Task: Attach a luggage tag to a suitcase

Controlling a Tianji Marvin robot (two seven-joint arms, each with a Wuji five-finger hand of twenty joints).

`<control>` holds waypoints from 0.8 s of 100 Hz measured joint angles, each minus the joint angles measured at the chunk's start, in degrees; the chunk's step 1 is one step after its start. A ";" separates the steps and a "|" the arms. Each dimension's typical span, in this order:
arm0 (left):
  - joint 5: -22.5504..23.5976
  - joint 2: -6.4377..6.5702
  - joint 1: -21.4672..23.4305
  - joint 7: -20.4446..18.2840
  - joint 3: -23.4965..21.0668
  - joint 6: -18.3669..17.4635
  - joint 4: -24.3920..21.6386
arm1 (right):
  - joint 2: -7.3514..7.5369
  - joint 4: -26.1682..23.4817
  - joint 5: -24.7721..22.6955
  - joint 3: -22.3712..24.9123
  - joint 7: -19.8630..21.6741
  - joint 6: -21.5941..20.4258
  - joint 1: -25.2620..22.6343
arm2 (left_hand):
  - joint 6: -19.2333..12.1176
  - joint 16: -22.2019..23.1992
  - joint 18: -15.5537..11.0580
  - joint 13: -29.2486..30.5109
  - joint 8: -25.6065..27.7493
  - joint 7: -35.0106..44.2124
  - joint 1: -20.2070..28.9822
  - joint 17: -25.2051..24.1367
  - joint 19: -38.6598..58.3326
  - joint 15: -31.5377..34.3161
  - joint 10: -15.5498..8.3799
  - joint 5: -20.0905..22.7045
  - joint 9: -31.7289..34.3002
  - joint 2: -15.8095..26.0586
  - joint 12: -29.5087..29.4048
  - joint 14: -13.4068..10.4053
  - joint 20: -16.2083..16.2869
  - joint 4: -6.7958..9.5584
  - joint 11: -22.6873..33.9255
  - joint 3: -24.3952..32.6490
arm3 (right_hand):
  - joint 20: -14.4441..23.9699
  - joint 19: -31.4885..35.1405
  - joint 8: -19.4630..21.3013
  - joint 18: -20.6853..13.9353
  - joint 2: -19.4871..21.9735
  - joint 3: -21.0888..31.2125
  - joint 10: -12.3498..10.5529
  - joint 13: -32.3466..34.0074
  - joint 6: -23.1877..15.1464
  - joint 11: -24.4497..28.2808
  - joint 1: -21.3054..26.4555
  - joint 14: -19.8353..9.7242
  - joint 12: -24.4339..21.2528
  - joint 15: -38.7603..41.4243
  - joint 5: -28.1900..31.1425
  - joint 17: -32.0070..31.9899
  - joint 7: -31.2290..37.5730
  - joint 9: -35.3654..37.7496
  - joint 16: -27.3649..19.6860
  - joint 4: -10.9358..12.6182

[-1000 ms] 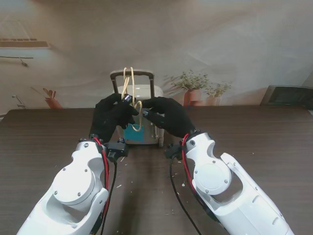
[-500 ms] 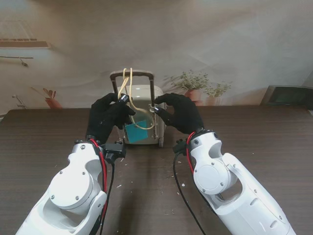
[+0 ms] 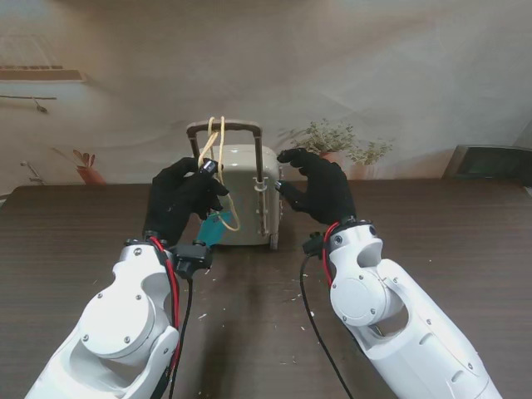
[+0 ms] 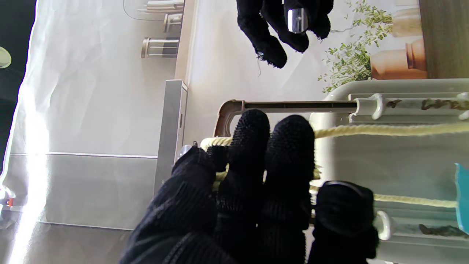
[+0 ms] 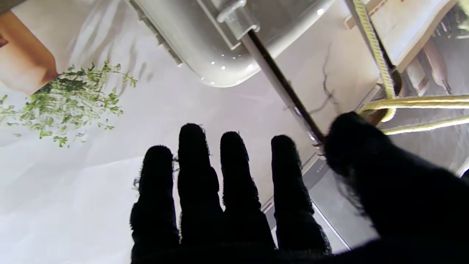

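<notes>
The work surface is a dark brown wood-grain table extending across the full width of the stand view. Small pale specks lie scattered on it nearer to me. Behind the table hangs a printed backdrop in pale marble tones. The print shows terracotta pots with green plants on the right, a smaller pot on the left, and a shelf at upper left. A dark monitor stands at the far right. Lighting is soft and even.

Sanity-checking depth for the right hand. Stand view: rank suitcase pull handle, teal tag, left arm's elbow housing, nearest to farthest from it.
1. Pull handle, immediately left of the right hand.
2. Teal tag, farther left, nearer me.
3. Left arm's elbow housing, far left, nearest me.
</notes>
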 measured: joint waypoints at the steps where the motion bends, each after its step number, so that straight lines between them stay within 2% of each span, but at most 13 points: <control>1: 0.00 0.01 0.01 -0.02 0.00 -0.03 -0.01 | 0.00 0.11 -0.08 -0.02 -0.04 0.12 0.07 | 0.00 0.00 0.00 0.00 0.00 0.00 0.00 0.00 0.00 0.00 0.00 0.00 0.00 0.00 0.00 0.00 0.00 0.00 0.00 0.00 | -0.07 -0.11 -0.21 -0.10 -0.01 0.00 0.00 -0.70 0.66 -0.42 -0.20 0.00 0.00 -0.21 -0.41 -0.44 0.62 -0.61 -0.07 0.00; 13: 0.01 0.13 0.18 -0.44 -0.05 -0.23 -0.13 | 0.07 2.10 -1.70 -0.48 -0.12 2.00 1.53 | 0.01 0.00 0.00 0.00 0.00 -0.01 0.00 0.00 0.00 0.00 0.00 0.00 0.00 0.00 0.00 -0.02 0.01 0.00 0.00 0.00 | -1.01 -2.31 -3.79 -1.22 0.08 -0.05 -0.02 -5.56 4.79 -1.22 -1.04 0.00 -0.03 -1.79 -3.41 -4.34 -2.92 -5.16 -0.84 0.00; 26: 0.15 0.24 0.53 -0.65 -0.14 -0.32 -0.41 | 0.07 5.77 0.02 -1.27 0.59 1.96 4.41 | 0.03 0.00 0.00 0.00 -0.01 -0.15 0.00 0.00 0.00 0.00 0.00 0.00 0.00 0.00 0.00 -0.03 0.01 0.00 0.00 0.00 | -1.36 -3.66 -5.17 -2.11 0.62 -0.03 0.09 -8.57 5.02 -2.37 -1.68 -0.06 -0.10 -2.60 -5.00 -6.61 -4.49 -8.49 -1.40 0.00; 47: 0.13 0.34 0.86 -1.00 -0.52 -0.62 -0.50 | 0.24 11.41 0.14 -3.87 1.88 -1.37 9.25 | 0.03 0.00 0.00 0.00 -0.04 -0.56 0.00 0.00 0.00 0.00 0.00 0.00 0.00 0.00 0.00 -0.04 0.01 0.01 0.00 0.00 | -1.93 -4.85 -5.20 -2.84 1.26 -0.13 -0.02 -11.25 -0.22 -3.24 -3.94 -0.66 -0.79 -3.29 -7.07 -8.10 -4.07 -10.58 -2.00 0.00; 63: 0.08 0.37 0.78 -1.06 -0.45 -0.54 -0.48 | -0.06 14.30 0.82 -6.08 1.63 -2.80 12.11 | 0.04 0.00 0.00 0.00 -0.04 -0.58 0.00 0.00 0.00 0.00 0.00 0.00 0.00 0.00 0.00 -0.05 0.01 0.06 0.00 0.00 | -1.99 -5.53 -5.21 -2.91 1.92 -0.14 -0.28 -12.71 -2.17 -3.40 -4.48 -0.66 -0.79 -3.44 -9.25 -8.95 -3.48 -12.12 -2.60 0.00; 80: -0.14 0.39 0.70 -1.39 -0.39 -0.50 -0.32 | -0.52 16.17 1.80 -7.66 1.59 -3.12 14.21 | 0.04 0.00 0.00 0.00 -0.05 -0.58 0.00 0.00 0.00 0.00 0.00 0.00 0.00 0.00 0.00 -0.05 0.00 0.07 0.01 0.00 | -1.99 -5.72 -5.21 -2.91 1.92 -0.15 -0.32 -12.72 -2.51 -3.42 -4.48 -0.66 -1.29 -3.87 -9.92 -9.17 -3.37 -12.89 -2.62 0.00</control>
